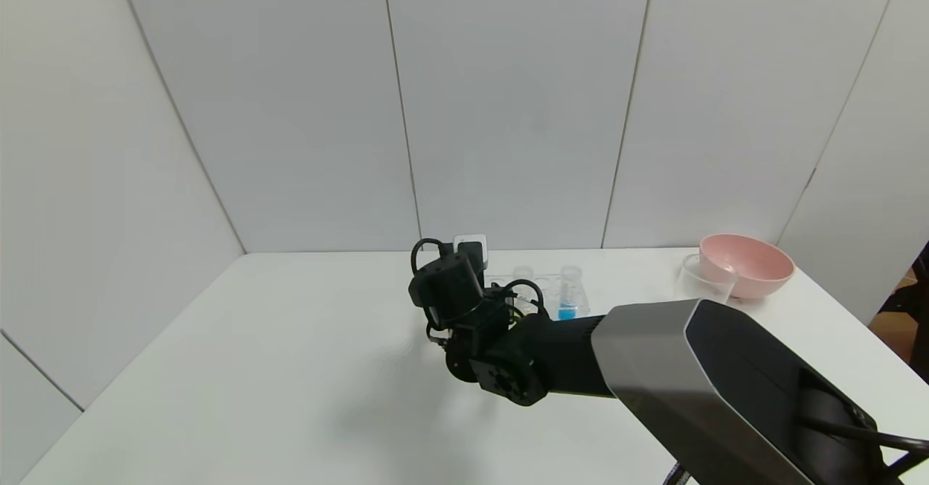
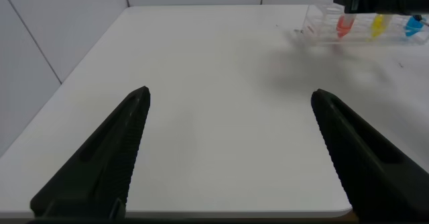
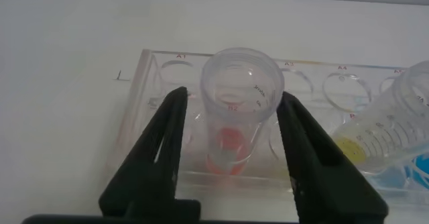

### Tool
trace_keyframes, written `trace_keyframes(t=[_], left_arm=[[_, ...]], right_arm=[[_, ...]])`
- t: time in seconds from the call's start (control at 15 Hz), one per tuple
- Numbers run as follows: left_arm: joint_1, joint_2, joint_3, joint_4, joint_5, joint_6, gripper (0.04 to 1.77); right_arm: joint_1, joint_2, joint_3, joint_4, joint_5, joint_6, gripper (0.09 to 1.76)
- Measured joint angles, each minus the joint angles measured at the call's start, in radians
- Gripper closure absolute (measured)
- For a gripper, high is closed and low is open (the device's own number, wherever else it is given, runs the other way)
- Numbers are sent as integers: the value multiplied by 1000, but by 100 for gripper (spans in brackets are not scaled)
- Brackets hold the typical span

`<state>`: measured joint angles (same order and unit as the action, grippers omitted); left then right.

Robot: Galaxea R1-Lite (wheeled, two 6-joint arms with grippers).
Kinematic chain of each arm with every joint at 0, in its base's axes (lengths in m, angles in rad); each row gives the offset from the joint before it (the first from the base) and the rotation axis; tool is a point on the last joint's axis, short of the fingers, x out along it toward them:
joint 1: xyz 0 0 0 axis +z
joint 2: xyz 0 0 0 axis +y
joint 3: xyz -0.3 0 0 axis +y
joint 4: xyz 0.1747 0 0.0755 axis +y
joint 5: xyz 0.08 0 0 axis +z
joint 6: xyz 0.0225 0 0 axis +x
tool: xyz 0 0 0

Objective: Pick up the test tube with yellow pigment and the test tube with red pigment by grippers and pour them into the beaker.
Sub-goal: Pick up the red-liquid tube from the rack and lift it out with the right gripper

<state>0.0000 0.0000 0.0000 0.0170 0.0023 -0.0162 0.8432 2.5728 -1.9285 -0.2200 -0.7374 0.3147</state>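
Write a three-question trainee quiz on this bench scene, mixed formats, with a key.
1. True or false: the right gripper has lifted the clear tube with orange-red liquid out of the clear plastic rack.
2. Multiple choice: which tube stands between the red tube and the blue-liquid tube in the rack? A) yellow-liquid tube B) green-liquid tube C) none
3. Fill in: the clear beaker stands beside the ___ bowl.

Key: 1 false, the open gripper straddles the tube, which sits in the rack. 2 A. 3 pink.
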Motion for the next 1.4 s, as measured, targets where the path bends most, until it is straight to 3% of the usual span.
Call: trace_keyframes(t=[0.13,0.2,1.0,1.4], left_arm=[[0,0,0,0,0,0,9],[0,0,0,0,0,0,9],[0,0,0,0,0,0,9],[0,0,0,0,0,0,9]], right_arm=[[0,0,0,5,0,1,106],[0,0,1,7,0,1,133],[0,-18,4,14,0,-5,134],[-1,-138,8,26,11,-104,134]])
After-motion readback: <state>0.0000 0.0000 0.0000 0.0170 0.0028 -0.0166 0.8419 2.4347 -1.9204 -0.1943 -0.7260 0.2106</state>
